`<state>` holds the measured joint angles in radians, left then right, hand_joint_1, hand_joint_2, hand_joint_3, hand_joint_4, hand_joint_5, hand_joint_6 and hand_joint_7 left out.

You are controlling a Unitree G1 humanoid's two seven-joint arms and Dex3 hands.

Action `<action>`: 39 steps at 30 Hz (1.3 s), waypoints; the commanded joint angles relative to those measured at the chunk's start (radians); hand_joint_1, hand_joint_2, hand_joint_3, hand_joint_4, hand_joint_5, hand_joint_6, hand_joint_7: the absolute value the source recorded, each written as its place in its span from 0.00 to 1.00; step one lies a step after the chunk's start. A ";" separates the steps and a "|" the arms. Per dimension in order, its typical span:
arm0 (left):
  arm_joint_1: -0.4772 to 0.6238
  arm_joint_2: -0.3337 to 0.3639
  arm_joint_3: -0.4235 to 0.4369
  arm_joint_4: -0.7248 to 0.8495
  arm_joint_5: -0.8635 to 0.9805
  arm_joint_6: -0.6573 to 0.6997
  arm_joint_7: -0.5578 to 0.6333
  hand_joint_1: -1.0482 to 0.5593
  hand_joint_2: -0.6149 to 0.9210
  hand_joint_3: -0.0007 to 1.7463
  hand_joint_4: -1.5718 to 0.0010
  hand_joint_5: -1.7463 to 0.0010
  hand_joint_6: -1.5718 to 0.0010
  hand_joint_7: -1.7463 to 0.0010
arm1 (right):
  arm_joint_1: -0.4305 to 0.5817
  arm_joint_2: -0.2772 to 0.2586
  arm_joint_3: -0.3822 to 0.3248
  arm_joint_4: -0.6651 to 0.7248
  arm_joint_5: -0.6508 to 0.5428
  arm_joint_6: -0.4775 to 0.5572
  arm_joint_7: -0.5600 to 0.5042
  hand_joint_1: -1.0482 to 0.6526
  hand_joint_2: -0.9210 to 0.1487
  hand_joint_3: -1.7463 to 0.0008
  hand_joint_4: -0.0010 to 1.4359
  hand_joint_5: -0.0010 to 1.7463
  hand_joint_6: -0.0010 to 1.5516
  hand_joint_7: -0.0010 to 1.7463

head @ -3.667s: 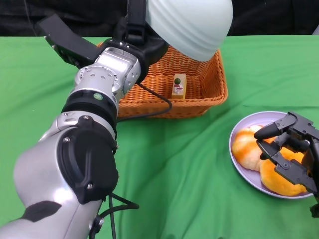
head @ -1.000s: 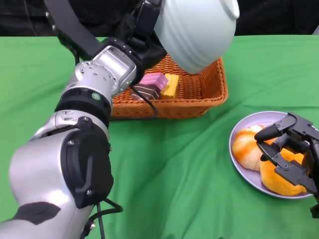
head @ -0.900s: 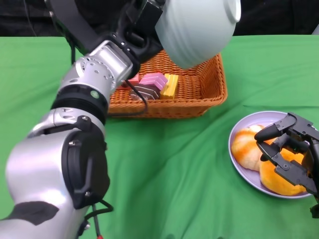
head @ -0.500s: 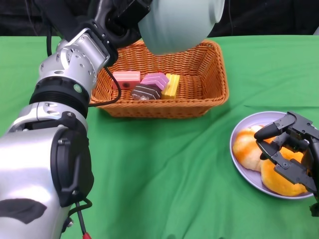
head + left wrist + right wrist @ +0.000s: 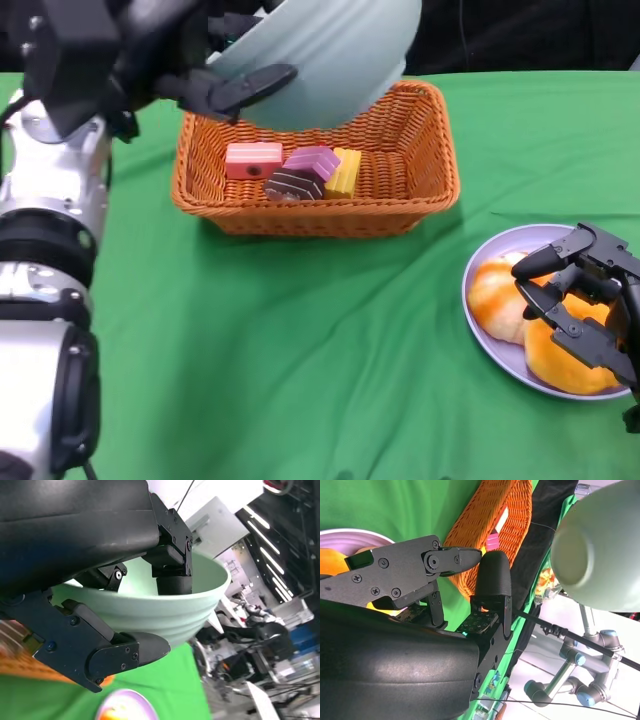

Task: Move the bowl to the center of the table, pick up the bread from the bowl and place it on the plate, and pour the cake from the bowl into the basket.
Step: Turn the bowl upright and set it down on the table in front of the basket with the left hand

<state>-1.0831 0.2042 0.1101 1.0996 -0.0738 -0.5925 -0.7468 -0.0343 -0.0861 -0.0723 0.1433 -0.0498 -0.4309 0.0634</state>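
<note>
Holding the bowl [image 5: 325, 55] in my left hand [image 5: 215, 85], I have it up in the air above the back rim of the basket [image 5: 430, 160], fingers clamped over its rim and outer wall. The left wrist view shows its inside, and no cake is visible in the part I can see. Four cake pieces lie together on the basket floor: a pink one [image 5: 252, 159], a brown striped one [image 5: 293, 184], a purple-pink one [image 5: 313, 160] and a yellow one [image 5: 344, 171]. So I judge the pour done.

Off to my right, well apart from the basket, the plate [image 5: 490, 252] carries the bread [image 5: 492, 296]. My right hand [image 5: 585, 305] hovers just over it, fingers nearly closed and curled, gripping nothing.

What worries me from here is mostly the bowl. My hold is on one side of the rim only, so a quick wrist turn could let it slip and drop onto the cakes or the basket edge. Bringing it down too close to the wicker could catch the rim and drag the basket across the green tabletop [image 5: 330, 350]. On the other side, lowering the right hand carelessly would press the bread or nudge the plate towards the tabletop's edge, which I judge to be near.
</note>
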 commanded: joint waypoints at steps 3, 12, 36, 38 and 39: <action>-0.017 0.010 -0.012 0.000 -0.001 -0.044 -0.006 0.55 0.80 0.59 0.49 0.00 0.56 0.12 | -0.004 -0.016 -0.009 0.008 0.011 -0.002 0.000 0.54 0.01 0.86 0.49 0.88 0.41 0.73; 0.167 0.170 -0.099 -0.048 0.308 -0.607 0.244 0.62 0.75 0.60 0.48 0.03 0.51 0.22 | -0.012 -0.024 -0.012 0.012 0.003 -0.012 -0.002 0.54 0.01 0.86 0.50 0.86 0.42 0.71; 0.277 0.444 -0.492 -0.107 1.285 -0.669 1.664 0.60 0.72 0.60 0.48 0.00 0.54 0.13 | -0.016 -0.020 -0.008 -0.005 -0.002 0.019 -0.020 0.53 0.01 0.86 0.49 0.86 0.42 0.72; 0.259 0.454 -0.552 -0.095 1.324 -0.647 1.760 0.61 0.72 0.60 0.48 0.00 0.54 0.12 | -0.016 -0.020 -0.008 -0.005 -0.002 0.019 -0.020 0.53 0.01 0.86 0.49 0.86 0.42 0.72; 0.250 0.457 -0.581 -0.090 1.339 -0.637 1.801 0.61 0.72 0.60 0.48 0.00 0.54 0.12 | -0.016 -0.020 -0.008 -0.005 -0.002 0.019 -0.020 0.54 0.01 0.86 0.49 0.87 0.42 0.72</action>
<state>-0.8192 0.6308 -0.4438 1.0067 1.2502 -1.2402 0.9765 -0.0443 -0.0970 -0.0742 0.1477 -0.0570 -0.4108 0.0505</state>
